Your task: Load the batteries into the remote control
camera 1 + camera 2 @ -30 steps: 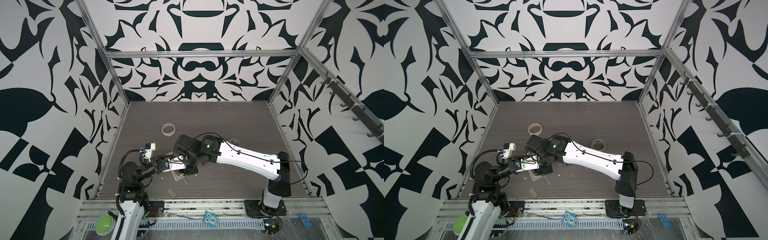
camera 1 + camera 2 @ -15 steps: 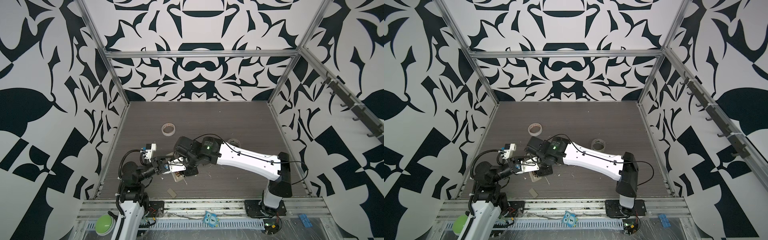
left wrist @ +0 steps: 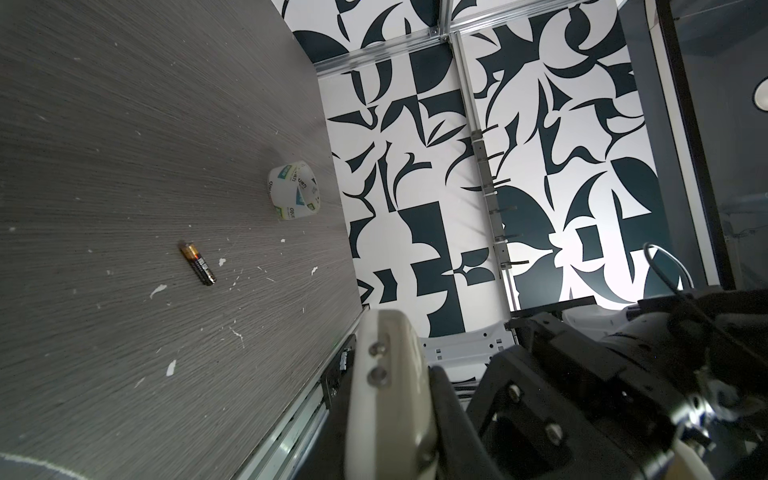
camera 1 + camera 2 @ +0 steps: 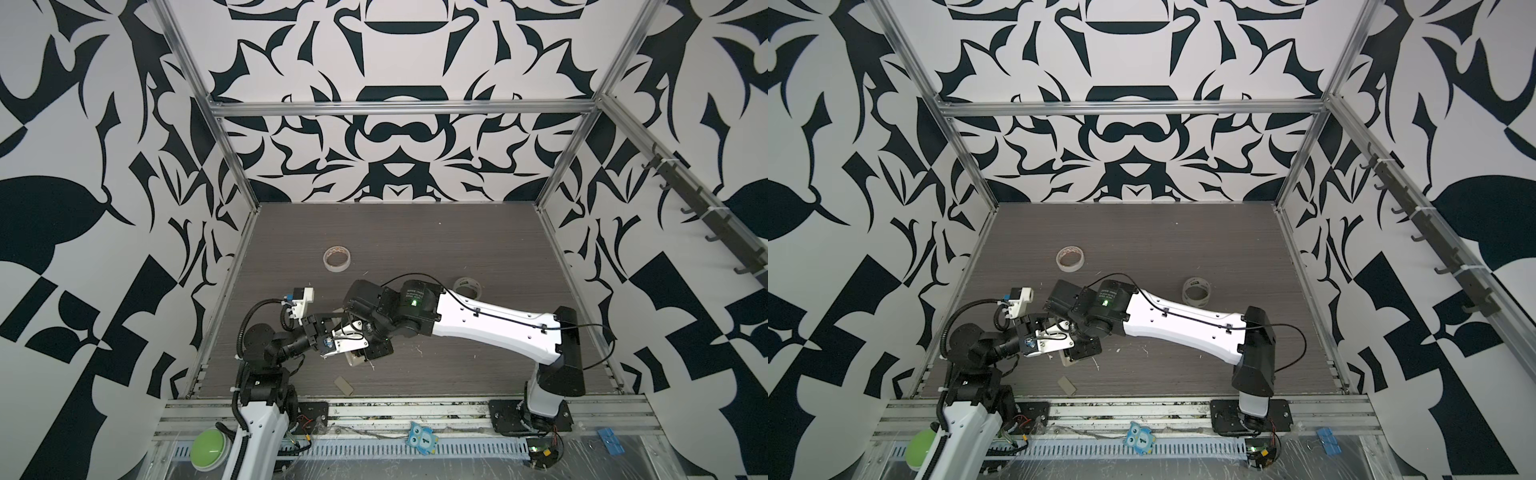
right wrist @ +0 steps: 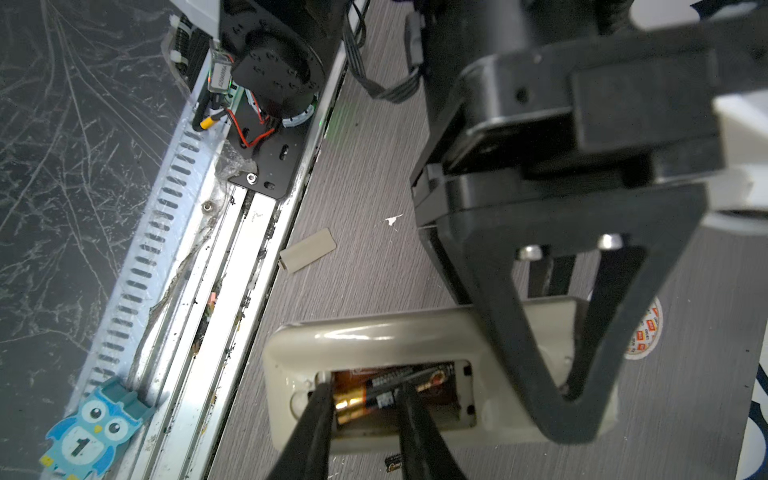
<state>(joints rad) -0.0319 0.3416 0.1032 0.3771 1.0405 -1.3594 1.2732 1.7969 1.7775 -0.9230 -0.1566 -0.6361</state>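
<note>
Right gripper [image 5: 365, 388] reaches into the open battery bay of the remote control [image 5: 374, 340], its two dark fingers [image 5: 309, 432] parted by a narrow gap. A battery [image 5: 357, 407] lies lengthwise in that bay and crosses the gap. Its gold end sits against the inner edge of one finger, and its black body runs on behind the other. Whether the fingers pinch it or only rest over it, I cannot tell. More dark and copper-coloured casing shows deeper in the bay, and I cannot tell whether it belongs to the same cell.

The remote control is turned beige back up over the grey table [image 5: 374, 166]. The left gripper [image 5: 582, 409] is clamped on it, with a black triangular finger lying across the back just beside the bay, on the side away from the battery's gold end.

A second battery [image 3: 198, 264] lies flat on the table, well apart from the remote control, between it and a clear tape roll [image 3: 294, 194]. A small beige cover [image 5: 307, 251] lies on the table near the remote control without touching it.

In both top views the two grippers hide most of the remote control, and only a beige corner [image 4: 355, 360] [image 4: 1068, 360] shows beneath them.
</note>
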